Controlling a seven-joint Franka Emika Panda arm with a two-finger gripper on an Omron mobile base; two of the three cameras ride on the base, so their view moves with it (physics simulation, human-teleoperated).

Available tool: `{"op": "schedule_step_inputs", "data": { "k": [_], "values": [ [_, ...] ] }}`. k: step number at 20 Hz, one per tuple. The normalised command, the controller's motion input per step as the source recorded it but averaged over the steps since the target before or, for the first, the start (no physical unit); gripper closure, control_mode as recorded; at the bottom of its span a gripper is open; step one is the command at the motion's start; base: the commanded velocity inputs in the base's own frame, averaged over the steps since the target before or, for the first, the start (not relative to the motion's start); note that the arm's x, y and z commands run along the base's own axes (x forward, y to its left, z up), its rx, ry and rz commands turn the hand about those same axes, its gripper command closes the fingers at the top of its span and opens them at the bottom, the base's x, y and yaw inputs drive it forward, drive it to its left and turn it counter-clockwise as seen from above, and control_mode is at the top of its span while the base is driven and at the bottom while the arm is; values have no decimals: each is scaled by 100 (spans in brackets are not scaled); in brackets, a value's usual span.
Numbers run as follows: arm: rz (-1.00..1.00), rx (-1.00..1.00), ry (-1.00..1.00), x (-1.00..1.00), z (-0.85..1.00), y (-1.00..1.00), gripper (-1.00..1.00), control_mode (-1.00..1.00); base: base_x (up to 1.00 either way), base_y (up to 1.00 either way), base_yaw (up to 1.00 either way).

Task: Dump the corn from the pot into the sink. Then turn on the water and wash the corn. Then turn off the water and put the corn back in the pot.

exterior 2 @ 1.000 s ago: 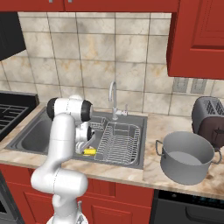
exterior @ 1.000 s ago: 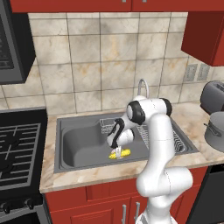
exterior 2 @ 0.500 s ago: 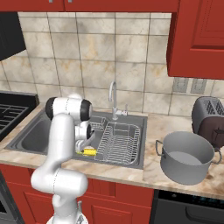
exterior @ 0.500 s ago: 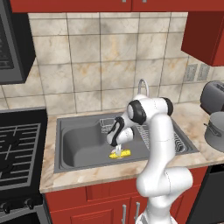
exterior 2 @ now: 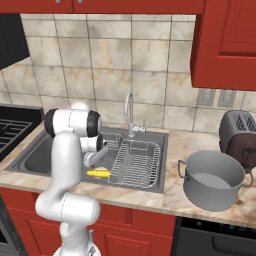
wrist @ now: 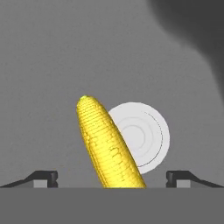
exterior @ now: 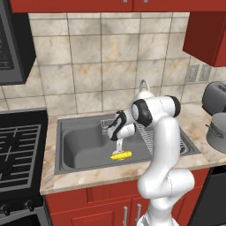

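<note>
While the corn (exterior: 120,155) lies on the floor of the sink (exterior: 79,143), partly over the round silver drain (wrist: 142,138), the gripper (wrist: 112,178) hangs right above it with its fingers spread wide, one tip on each side of the cob and not touching it. Right of the basin sits a wire dish rack (exterior 2: 136,161), with the chrome tap (exterior 2: 129,114) behind it at the far edge. Further right on the counter, well apart, stands the pot (exterior 2: 212,179), and a toaster (exterior 2: 239,135) sits behind that.
</note>
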Motion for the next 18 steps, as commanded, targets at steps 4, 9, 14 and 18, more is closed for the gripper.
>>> {"op": "schedule_step_inputs", "data": {
  "k": [4, 9, 14, 18],
  "values": [
    [-1, 0, 0, -24, 41, 0, -100, -100, 0, 0, 0],
    [-2, 0, 0, -34, 32, 0, -100, -100, 0, 0, 0],
    [-2, 0, 1, -34, 40, 0, -100, -100, 0, 0, 0],
    [-10, 0, 0, -8, 81, -6, -100, -100, 0, 0, 0]
  ]
}}
